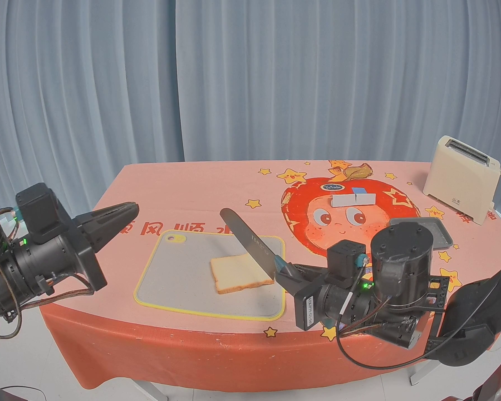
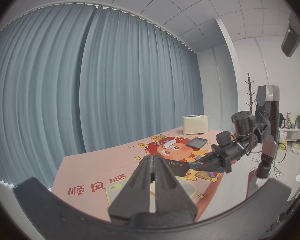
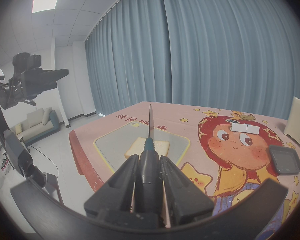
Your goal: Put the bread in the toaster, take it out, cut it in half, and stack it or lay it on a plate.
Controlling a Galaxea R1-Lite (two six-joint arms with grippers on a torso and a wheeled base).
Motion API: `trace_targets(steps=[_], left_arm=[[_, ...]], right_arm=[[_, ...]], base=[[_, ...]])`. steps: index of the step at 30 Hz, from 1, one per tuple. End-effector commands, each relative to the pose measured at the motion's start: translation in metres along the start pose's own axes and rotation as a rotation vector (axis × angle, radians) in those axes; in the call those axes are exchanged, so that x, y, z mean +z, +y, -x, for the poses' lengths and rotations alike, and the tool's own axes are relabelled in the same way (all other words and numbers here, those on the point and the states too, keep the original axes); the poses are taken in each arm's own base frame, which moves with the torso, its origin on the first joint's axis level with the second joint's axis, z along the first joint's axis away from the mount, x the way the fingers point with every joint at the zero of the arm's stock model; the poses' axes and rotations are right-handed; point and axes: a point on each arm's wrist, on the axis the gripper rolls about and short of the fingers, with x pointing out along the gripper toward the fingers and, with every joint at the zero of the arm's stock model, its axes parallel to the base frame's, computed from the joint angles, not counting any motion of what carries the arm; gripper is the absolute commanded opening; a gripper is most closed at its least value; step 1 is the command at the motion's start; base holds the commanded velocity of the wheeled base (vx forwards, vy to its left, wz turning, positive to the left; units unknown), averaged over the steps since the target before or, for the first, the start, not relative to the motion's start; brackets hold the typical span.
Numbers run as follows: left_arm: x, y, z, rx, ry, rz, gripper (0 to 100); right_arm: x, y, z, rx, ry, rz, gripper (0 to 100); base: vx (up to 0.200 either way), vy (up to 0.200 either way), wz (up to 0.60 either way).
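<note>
1. The black left gripper [image 1: 132, 208] is hanging off the left side of the grey, yellow-rimmed plastic cutting board [image 1: 172, 277], above the table edge. Its fingers are pressed together on nothing.
2. The cutting board is lying flat on the pink cartoon-printed tablecloth [image 1: 206, 190] and is bearing the slice.
3. The pale square slice of bread [image 1: 238, 273] is lying flat on the right half of the board. It looks whole and only lightly coloured, with a tan crust along its near edge and no cut showing.
4. The long steel-bladed knife [image 1: 247, 238] is slanting over the board's right part, its tip raised toward the far side and its heel just by the slice's right edge.
5. The black right gripper [image 1: 288, 278] is poised off the board's right edge, clamped around the knife's dark handle.
6. The dark grey rectangular tray [image 1: 444, 234] and the cream boxy toaster [image 1: 462, 176] are sitting well to the right of the board.
7. Cutting appears to be the step in hand. The next move probably calls for bringing the blade level across the slice's middle and pressing down, perhaps with the free gripper steadying the bread.
</note>
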Motion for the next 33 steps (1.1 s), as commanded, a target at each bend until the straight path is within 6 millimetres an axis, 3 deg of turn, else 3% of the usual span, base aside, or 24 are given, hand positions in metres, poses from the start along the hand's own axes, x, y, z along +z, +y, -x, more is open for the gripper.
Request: trace_targets(steps=[1, 6, 13, 22, 33], left_arm=[[-0.014, 0.004, -0.028, 0.004, 0.05, 0.013, 0], [-0.008, -0.006, -0.038, -0.053, 0.031, 0.002, 0], [0.002, -0.004, -0.058, -0.061, 0.011, -0.002, 0], [-0.014, 0.001, -0.094, -0.068, 0.075, 0.012, 0], [-0.023, 0.007, -0.112, -0.058, 0.108, 0.018, 0]], right_arm=[[0.001, 0.002, -0.001, 0.005, -0.006, 0.0, 0], [0.008, 0.003, 0.0, 0.011, -0.031, -0.044, 0], [0.016, 0.006, -0.005, 0.016, -0.048, -0.091, 0], [0.024, 0.012, -0.004, 0.027, -0.04, -0.146, 0], [0.019, 0.018, -0.003, 0.015, 0.054, -0.155, 0]], base=[[0.0, 0.0, 0.0], [0.0, 0.0, 0.0], [0.0, 0.0, 0.0], [0.0, 0.0, 0.0], [0.0, 0.0, 0.0]])
